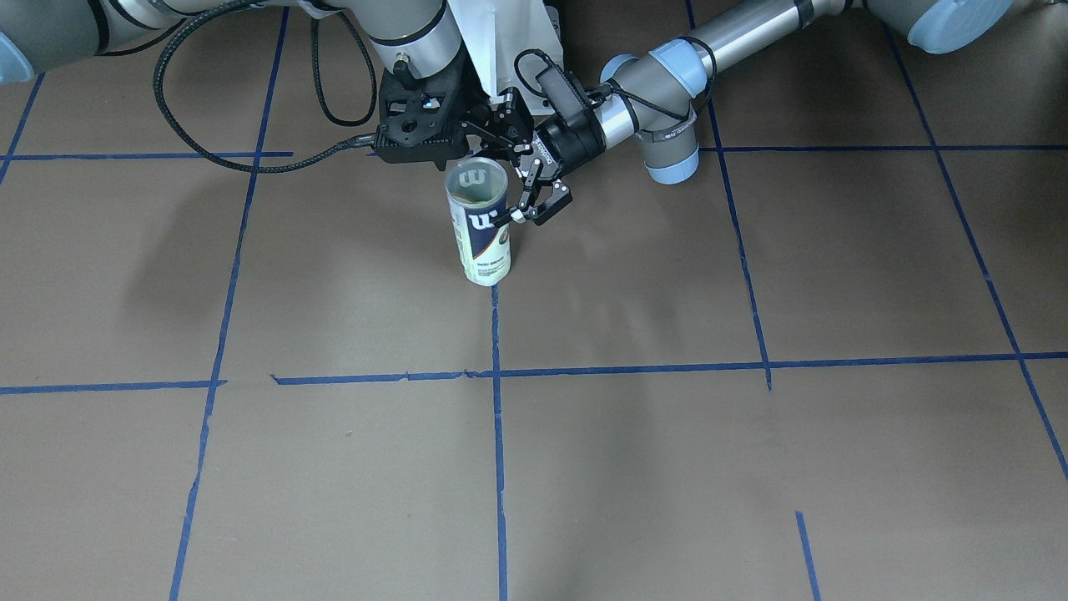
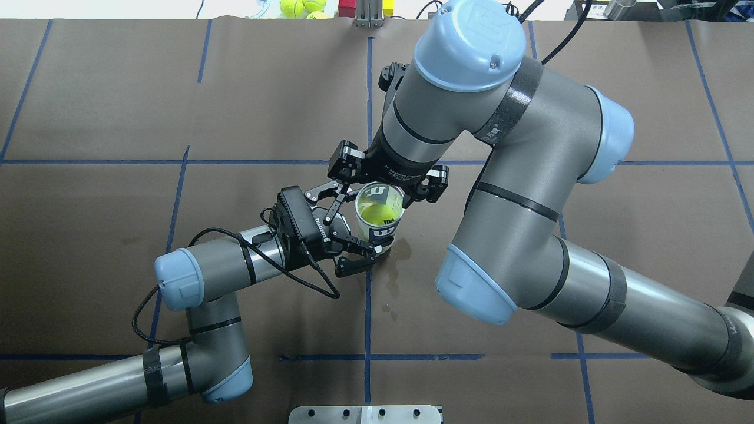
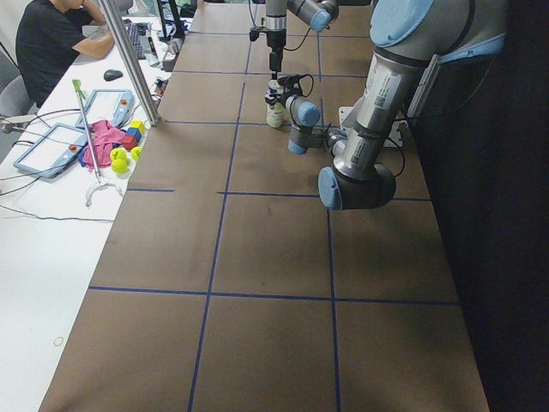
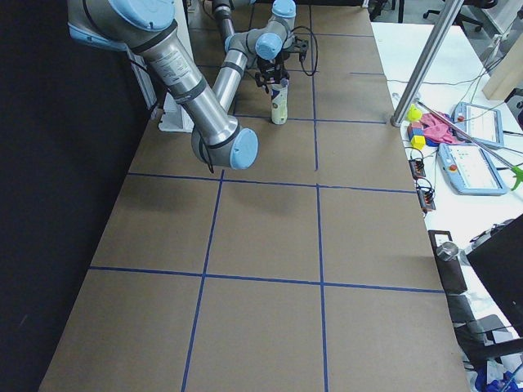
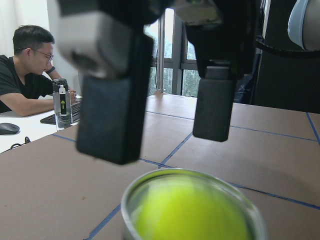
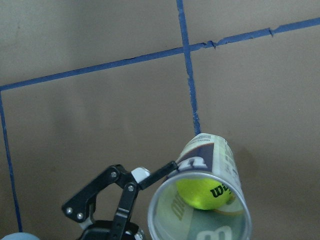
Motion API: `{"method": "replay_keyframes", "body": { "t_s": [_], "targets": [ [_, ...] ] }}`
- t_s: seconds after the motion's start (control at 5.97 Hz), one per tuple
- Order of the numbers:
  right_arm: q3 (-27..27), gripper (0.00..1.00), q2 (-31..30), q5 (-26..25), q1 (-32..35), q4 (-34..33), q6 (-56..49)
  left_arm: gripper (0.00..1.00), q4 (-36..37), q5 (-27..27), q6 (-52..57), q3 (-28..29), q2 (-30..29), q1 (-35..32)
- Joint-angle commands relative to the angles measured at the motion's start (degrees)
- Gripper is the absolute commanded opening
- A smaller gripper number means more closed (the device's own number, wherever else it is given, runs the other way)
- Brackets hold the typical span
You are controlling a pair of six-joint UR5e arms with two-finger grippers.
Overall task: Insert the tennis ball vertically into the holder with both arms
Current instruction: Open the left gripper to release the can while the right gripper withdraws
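Tennis ball (image 6: 202, 194), fuzzy and yellow-green with a dark printed Wilson mark, lies deep inside the clear plastic cylindrical can (image 1: 480, 225) with a white and navy label. The can stands upright on the brown, blue-taped surface (image 1: 667, 467), upper centre of the front-facing frame. In the overhead frame, from the left, the black two-finger left end effector (image 2: 360, 219) straddles the can and is open, not clamped on it. One fingertip (image 1: 506, 219) is close to its side; the other is hidden behind the can. Further right, the grey right arm (image 2: 506, 194) only partly covers the right end effector (image 5: 162, 145). The left wrist view shows its blurred fingers, spread apart above the can's mouth. There the ball is a smear cut off by the bottom edge.
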Motion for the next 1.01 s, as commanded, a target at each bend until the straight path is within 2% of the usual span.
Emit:
{"method": "replay_keyframes", "body": {
  "t_s": [0.0,0.17,0.34,0.5,0.67,0.84],
  "targets": [
    [0.3,0.99,-0.2,0.0,0.6,0.0,-0.6,1.00,0.0,0.0,0.0,-0.5,0.0,-0.2],
    [0.6,0.99,-0.4,1.1,3.3,0.0,-0.8,1.00,0.0,0.0,-0.2,-1.1,0.2,-0.6],
    [0.6,0.99,-1.0,4.3,6.6,0.0,-0.9,1.00,0.0,0.0,-0.2,-1.7,3.3,-1.1],
    [0.6,0.99,-2.3,7.2,10.5,0.0,-2.8,1.00,0.0,0.0,-0.2,-4.8,7.3,-1.9],
    [0.7,0.99,-4.8,8.1,14.6,0.0,-7.2,1.00,-0.5,-0.1,-0.3,-8.1,11.2,-2.0],
    [0.7,0.99,-8.2,8.0,18.5,0.0,-11.9,1.00,-0.9,-0.2,-1.2,-8.3,11.5,-3.6]
  ]
}}
